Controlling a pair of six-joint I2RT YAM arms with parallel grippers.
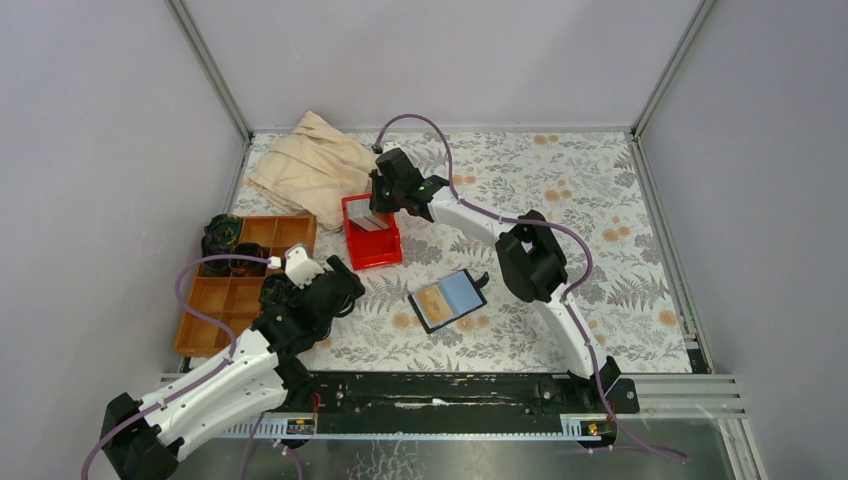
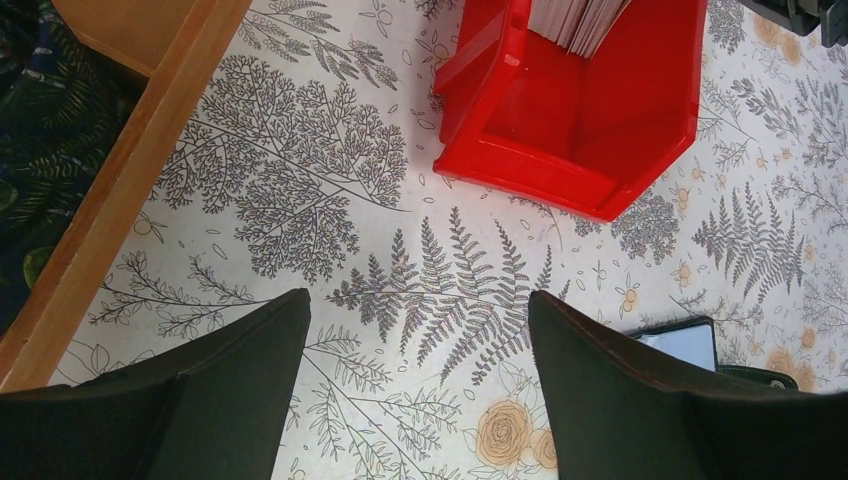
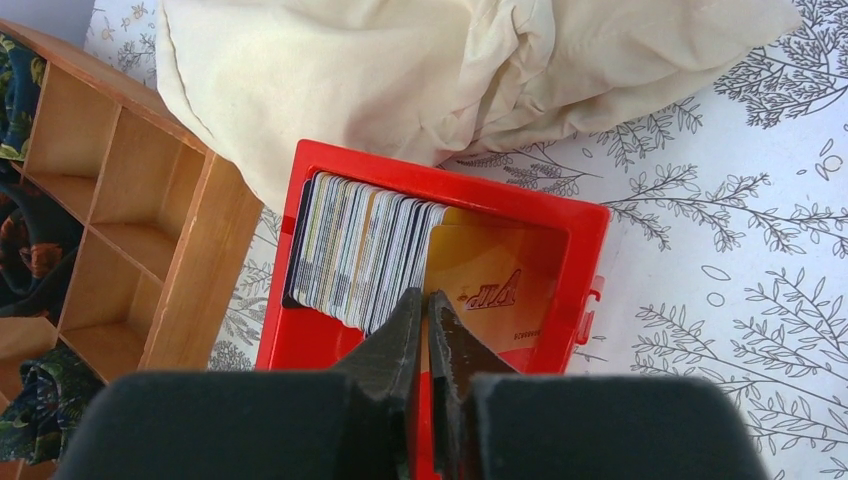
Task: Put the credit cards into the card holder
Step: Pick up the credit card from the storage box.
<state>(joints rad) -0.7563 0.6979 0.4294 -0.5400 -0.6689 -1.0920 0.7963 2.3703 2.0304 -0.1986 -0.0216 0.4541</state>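
The cards (image 3: 350, 250) stand on edge in a tight stack at the left of a red bin (image 3: 590, 240). One tan card (image 3: 500, 285) leans apart from them at the right, with "VIP" on it in red slanted letters; a line of smaller print under that is too fine to read. The right gripper (image 3: 428, 295) reaches down into the bin, its jaws all but together, and the left edge of the tan card runs in between them, pinched. The holder (image 1: 447, 300) lies open and flat on the fern-print table (image 1: 600, 200), near the bin and toward the arm bases, with a tan card and the bare blue inner side showing. A cream cloth (image 3: 400, 70) lies bunched against the far side of the bin, and a brown wooden tray (image 3: 110, 200) sits to its left. The left gripper (image 2: 420, 400) hangs over the table between tray and bin, jaws spread wide with nothing in them.
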